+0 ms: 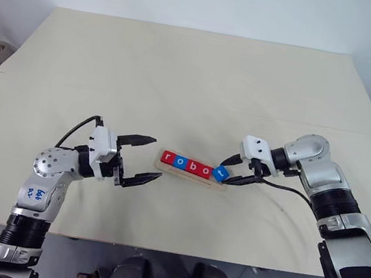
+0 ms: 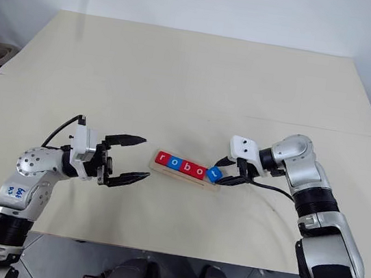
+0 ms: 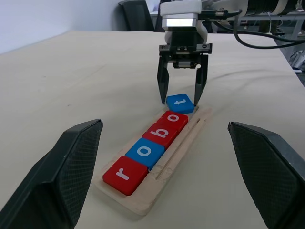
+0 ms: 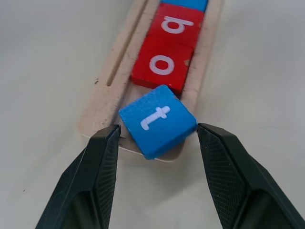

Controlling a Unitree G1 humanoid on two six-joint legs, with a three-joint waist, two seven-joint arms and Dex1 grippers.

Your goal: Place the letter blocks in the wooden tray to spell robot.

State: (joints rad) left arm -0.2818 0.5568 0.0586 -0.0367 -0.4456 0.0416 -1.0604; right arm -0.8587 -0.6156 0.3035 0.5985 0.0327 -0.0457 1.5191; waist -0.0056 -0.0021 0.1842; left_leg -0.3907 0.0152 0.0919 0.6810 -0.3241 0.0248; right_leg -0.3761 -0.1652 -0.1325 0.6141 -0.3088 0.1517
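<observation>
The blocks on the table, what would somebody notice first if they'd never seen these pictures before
The eye lands on the row of red and blue letter blocks in the wooden tray at mid-table, reading r, o, b, o. The blue t block sits crooked at the tray's end, turned out of line, with the right gripper open around it. The left gripper hangs open beside the tray's other end.

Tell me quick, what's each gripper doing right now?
Left gripper: open, holding nothing.
Right gripper: open, fingers either side of the blue t block, not gripping it.
</observation>
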